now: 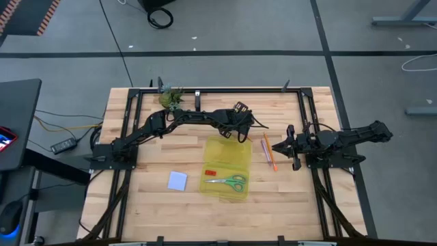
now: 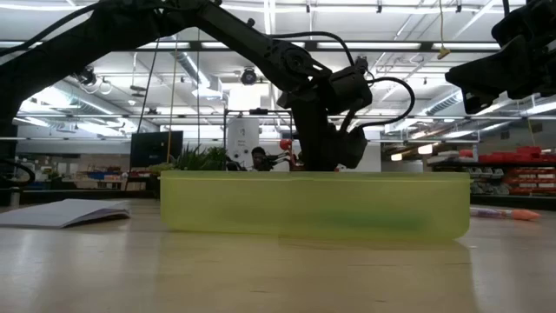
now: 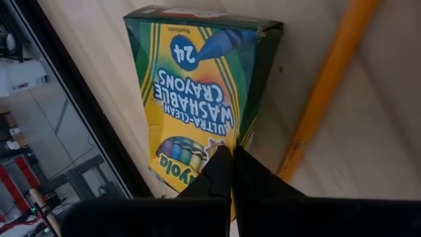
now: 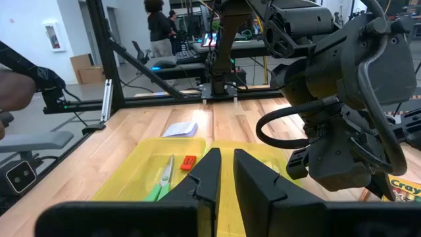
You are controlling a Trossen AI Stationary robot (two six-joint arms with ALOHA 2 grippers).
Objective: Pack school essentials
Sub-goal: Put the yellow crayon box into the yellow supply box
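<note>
Broadly, the wooden counter (image 1: 143,198) fills the middle of the high view, with the left arm reaching across its upper half and the right arm lying in from the right edge. The translucent yellow case (image 1: 227,167) sits open at the centre of the frame, and in the low view its pale green-yellow wall (image 2: 313,217) spans the middle. Inside it, toward its lower part in the high view, lie the green-handled scissors (image 1: 229,182), with the tiny red eraser (image 1: 210,172) just above them.

The left hand (image 1: 240,134) hangs just above the case's upper right corner; its wrist view shows the fingers (image 3: 220,172) almost closed together over the yellow-green crayon box (image 3: 197,99), though a grasp cannot be confirmed. The right hand (image 1: 289,145) waits at centre right, its fingers (image 4: 210,172) narrowly parted and holding nothing.

The pale blue square note pad (image 1: 177,180) rests left of the case, apart from it. The orange pencil (image 1: 269,151) lies between the case and the right hand, with the purple pen (image 1: 265,146) just beside it.
</note>
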